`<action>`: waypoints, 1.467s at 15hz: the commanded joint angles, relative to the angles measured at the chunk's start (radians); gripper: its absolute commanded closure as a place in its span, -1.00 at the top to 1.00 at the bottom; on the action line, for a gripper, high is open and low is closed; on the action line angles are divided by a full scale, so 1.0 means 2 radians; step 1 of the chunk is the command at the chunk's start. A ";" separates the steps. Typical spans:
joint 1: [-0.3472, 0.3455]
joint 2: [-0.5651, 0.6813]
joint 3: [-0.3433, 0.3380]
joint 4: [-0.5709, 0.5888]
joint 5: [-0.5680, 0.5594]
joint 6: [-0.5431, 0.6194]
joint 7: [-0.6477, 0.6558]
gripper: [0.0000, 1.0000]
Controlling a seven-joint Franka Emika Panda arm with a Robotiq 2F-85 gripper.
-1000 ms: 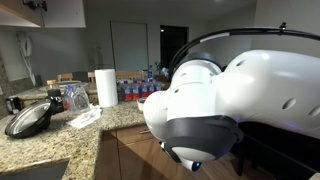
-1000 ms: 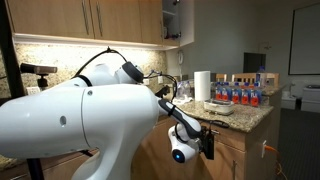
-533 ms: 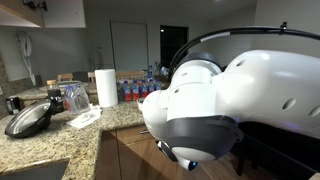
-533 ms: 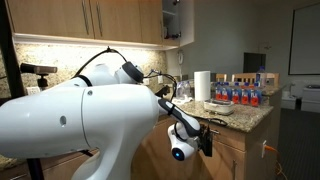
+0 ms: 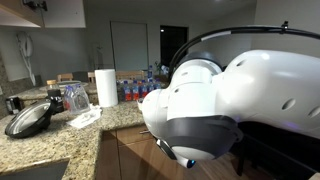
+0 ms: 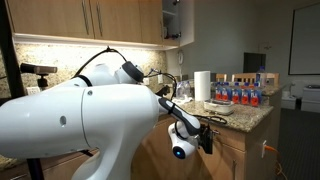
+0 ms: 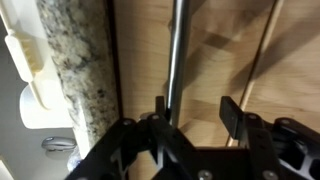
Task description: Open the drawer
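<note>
Drawer (image 7: 140, 60) front fills the middle of my wrist view, which is turned so that the counter runs down the left side. Reading across from the left: a blurred white object (image 7: 25, 85) that I can't identify, then the speckled granite countertop (image 7: 80, 70) edge, then a dark gap and the light wood of the drawer right beneath that edge. By my judgement it is not yet pulled out, since I see no open gap or any of its inside.

Next comes the silver bar handle (image 7: 176, 50), running up the picture and passing down between the jaws. I have the gripper (image 7: 195, 112) set square across the bar so the two fingers can pinch it from opposite sides and the pull goes straight out from the face. One finger (image 7: 160, 110) sits at or just beside the bar; the opposite one (image 7: 230, 112) stands apart from it with bare wood showing between. So the jaws are only partly drawn in and not clamped on anything.

Furthest right, a pale seam (image 7: 268, 60) marks where the neighbouring wood panel (image 7: 295, 70) begins.

In the first exterior view the white arm (image 5: 240, 90) blocks most of the cabinet, so I rely on the wrist camera.
</note>
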 commanded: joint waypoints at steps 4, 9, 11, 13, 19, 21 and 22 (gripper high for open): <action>0.008 -0.001 -0.006 -0.012 0.005 -0.017 -0.005 -0.83; 0.013 -0.001 -0.003 -0.022 0.006 -0.027 0.001 -0.86; 0.014 0.000 -0.002 -0.023 0.005 -0.028 0.001 -0.86; 0.014 0.001 -0.002 -0.024 0.006 -0.028 0.000 -0.86; 0.027 -0.004 -0.001 -0.043 0.005 -0.032 0.006 -0.84; 0.033 -0.003 -0.003 -0.048 0.005 -0.031 0.011 -0.84; 0.033 -0.003 -0.002 -0.047 0.005 -0.030 0.011 -0.84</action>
